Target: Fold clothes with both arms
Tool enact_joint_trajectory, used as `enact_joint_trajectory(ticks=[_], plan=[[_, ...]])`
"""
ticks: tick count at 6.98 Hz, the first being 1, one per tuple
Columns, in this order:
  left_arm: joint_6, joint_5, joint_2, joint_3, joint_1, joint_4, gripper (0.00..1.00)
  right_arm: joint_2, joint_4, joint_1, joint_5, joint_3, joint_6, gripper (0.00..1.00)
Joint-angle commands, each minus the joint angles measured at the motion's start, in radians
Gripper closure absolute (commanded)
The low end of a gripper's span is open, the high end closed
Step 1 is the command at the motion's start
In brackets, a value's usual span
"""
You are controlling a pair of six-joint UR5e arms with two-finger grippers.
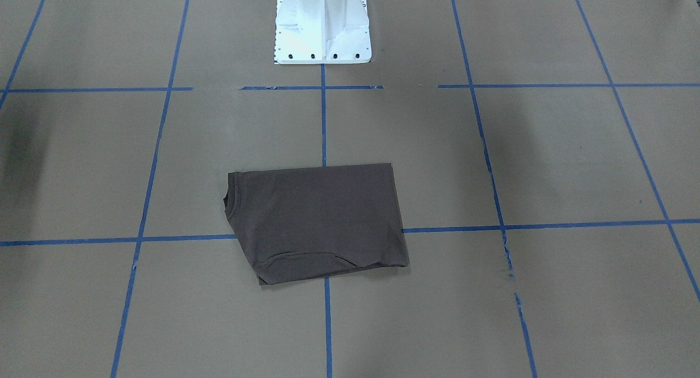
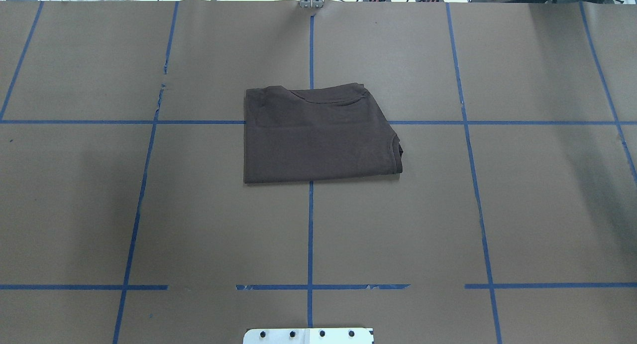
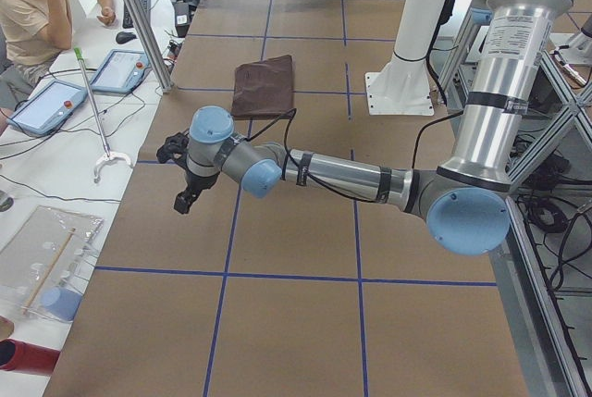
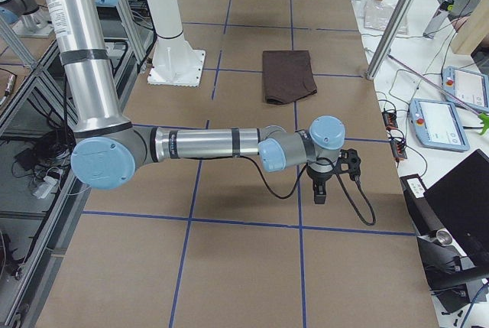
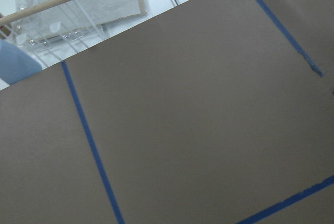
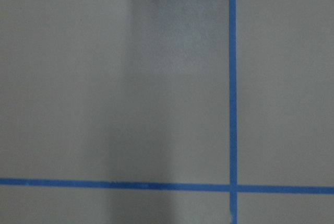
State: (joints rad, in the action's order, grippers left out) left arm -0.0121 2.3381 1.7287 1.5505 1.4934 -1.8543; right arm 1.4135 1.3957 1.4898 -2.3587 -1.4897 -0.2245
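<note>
Currently on my list: one T-shirt (image 2: 318,135), dark brown-grey, folded into a flat rectangle. It lies mid-surface (image 2: 199,224) across the centre blue tape line (image 2: 310,234), with the collar edge seemingly toward the right arm's side. Left hand (image 3: 183,203): over the surface's left end, well apart from the T-shirt; I cannot tell whether it is open or closed. Right hand (image 4: 321,196): over the opposite end, and I cannot tell its state either.

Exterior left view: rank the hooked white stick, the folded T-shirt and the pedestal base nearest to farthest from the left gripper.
1. Hooked white stick, on the white bench beside the left gripper.
2. Folded T-shirt, farther along the table.
3. Pedestal base, at the robot's side.
</note>
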Motion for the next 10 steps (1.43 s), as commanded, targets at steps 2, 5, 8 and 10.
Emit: enact_joint_trajectory(ticks=[2,5,8,10], plan=[[0.020,0.032,-0.083,0.058,0.019,0.158,0.00,0.134,0.108,-0.008,0.012,-0.109,0.145,0.00],[0.009,-0.017,-0.139,0.120,0.018,0.238,0.00,0.128,0.258,-0.023,0.067,-0.219,0.152,0.00],[0.015,-0.006,-0.132,0.120,0.016,0.234,0.00,0.130,0.253,-0.025,0.059,-0.198,0.142,0.00],[0.015,-0.010,-0.107,0.152,0.016,0.236,0.00,0.130,0.250,-0.025,-0.003,-0.178,0.136,0.00]])
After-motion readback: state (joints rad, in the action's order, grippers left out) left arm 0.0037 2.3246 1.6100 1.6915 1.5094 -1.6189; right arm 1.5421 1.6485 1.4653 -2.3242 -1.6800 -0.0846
